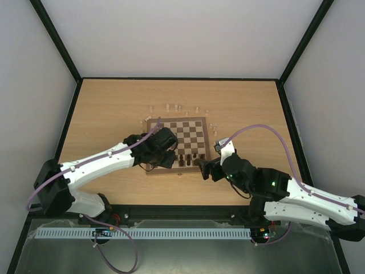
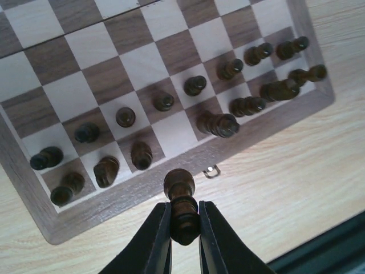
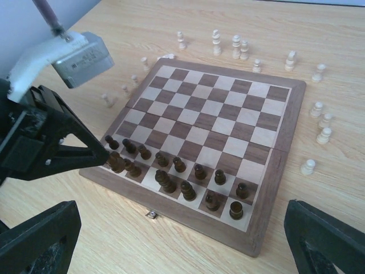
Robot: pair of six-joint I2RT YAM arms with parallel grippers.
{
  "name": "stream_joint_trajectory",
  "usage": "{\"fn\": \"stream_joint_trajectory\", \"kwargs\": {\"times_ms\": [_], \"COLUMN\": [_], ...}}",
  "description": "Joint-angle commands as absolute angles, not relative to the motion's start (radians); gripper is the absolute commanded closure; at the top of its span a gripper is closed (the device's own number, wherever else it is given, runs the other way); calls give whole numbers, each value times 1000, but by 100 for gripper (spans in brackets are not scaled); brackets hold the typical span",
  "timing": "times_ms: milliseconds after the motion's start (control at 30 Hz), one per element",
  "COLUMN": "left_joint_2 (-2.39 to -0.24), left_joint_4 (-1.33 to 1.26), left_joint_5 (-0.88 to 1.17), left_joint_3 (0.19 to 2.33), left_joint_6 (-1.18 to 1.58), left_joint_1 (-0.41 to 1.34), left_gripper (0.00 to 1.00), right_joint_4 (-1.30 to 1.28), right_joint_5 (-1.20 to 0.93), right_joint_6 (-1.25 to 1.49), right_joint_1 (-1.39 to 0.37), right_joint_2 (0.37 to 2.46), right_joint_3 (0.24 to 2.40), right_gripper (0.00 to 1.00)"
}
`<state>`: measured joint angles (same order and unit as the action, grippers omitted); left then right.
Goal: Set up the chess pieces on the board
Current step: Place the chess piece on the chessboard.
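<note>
– Over the near border of the board (image 3: pixel 287 123), what is the left end effector (image 2: pixel 184 212) doing?
– Pinching narrow on a dark chess piece (image 2: pixel 179 184), base pointing toward the squares. The piece is hanging over the border, just beside the metal latch (image 2: pixel 212 170).
– And the right end effector (image 1: pixel 201 166)?
– Standing wide, gripping nothing, hovering off the board's near edge toward its right end.
– Where are the rest of the pieces sitting?
– Dark pieces (image 3: pixel 188 178) are standing upright, filling the two near rows, with one cream square in the nearest row showing bare. Cream pieces (image 3: pixel 236 47) are standing on the desk (image 3: pixel 142 23), scattered past the far edge and along both sides of the board.
</note>
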<state>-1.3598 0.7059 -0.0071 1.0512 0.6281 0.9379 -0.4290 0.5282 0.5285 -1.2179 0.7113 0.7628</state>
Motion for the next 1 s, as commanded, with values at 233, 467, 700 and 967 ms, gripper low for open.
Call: {"fn": "stream_joint_trajectory", "kwargs": {"times_ms": [233,467,700,967], "left_joint_2": [-1487,-1516,-1538,-1565], "left_joint_4": [699,646,601,601], "left_joint_5": [-176,-191,-191,-206], "left_joint_3": [1148,1118,1081,1077], "left_joint_6": [587,599,607,607], "left_joint_1": [991,1003,1012,1019], "left_gripper": [90,90,90,90], "right_joint_4": [-470,-471,-469,-468], "right_joint_5": [598,596,593,595], "right_joint_6": [554,556,558,560], "right_joint_1": [-1219,-1220,-1220,-1219], "right_joint_2": [696,692,696,696], "right_joint_3": [777,773,770,767], "right_gripper": [1,1,1,1]}}
